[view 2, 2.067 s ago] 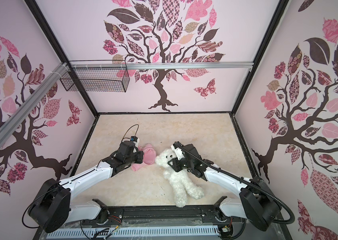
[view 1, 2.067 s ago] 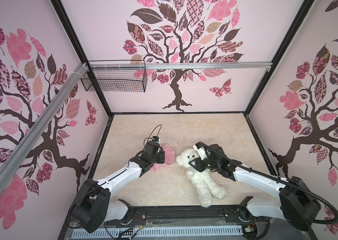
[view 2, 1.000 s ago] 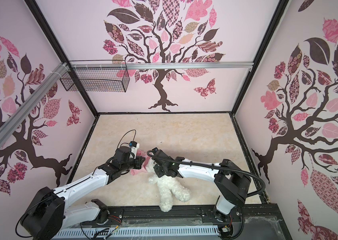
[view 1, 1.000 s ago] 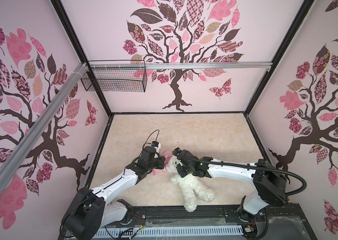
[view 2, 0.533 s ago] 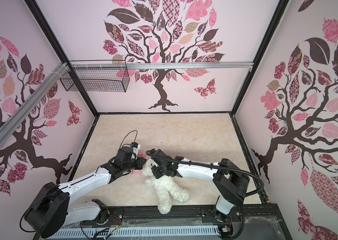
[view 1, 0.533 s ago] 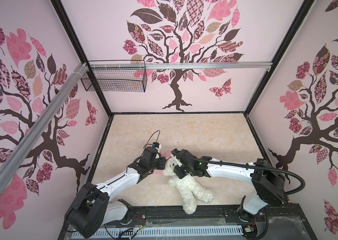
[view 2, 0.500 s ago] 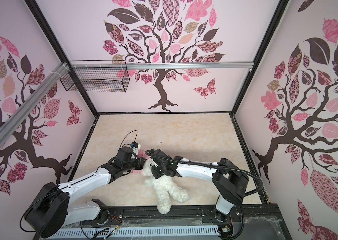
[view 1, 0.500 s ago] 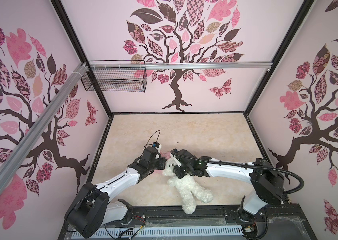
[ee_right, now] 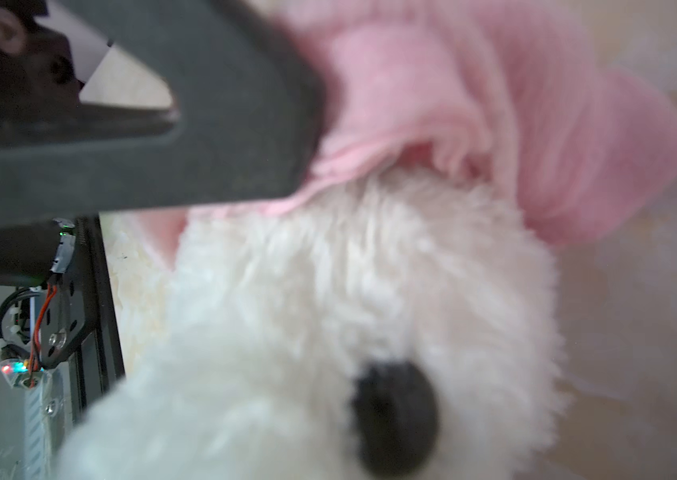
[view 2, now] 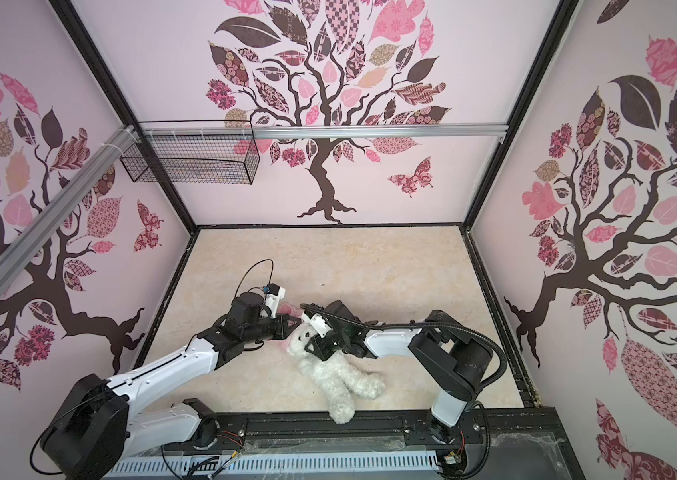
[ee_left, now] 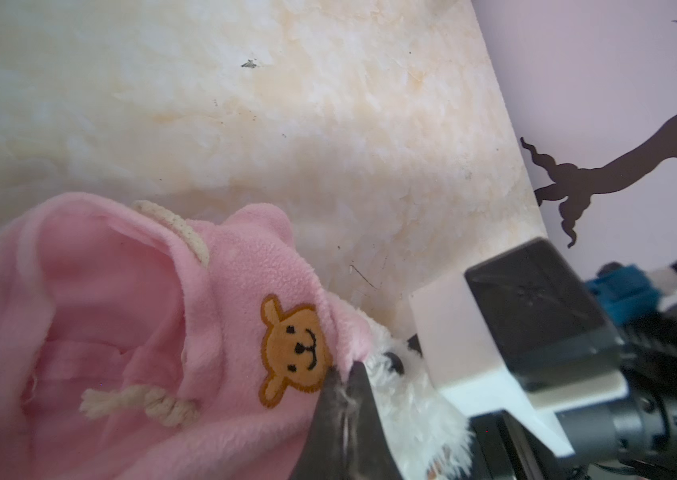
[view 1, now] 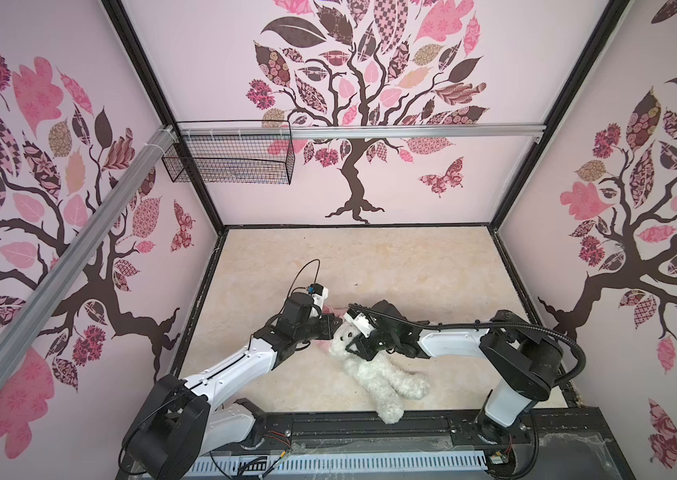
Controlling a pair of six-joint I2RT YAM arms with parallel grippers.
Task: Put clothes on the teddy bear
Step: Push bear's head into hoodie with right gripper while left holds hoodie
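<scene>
teddy bear [view 1: 378, 372] lies front-centre on the cream mat [view 1: 370, 266], head toward the shirt. Pink hooded shirt [ee_left: 120, 332] has its hem over the bear's crown, presumably to pull it over the head. Left gripper [ee_left: 347, 370] is pinched tight on that hem beside the bear-face patch [ee_left: 295, 353]. Right gripper [view 1: 359, 347] sits at the bear's neck and looks clamped on it to steady it; its jaws are hidden.

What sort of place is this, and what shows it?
Likely a robot test booth: a left arm and right arm on a black rail, tree-patterned walls boxing in the floor, and a teddy bear.
</scene>
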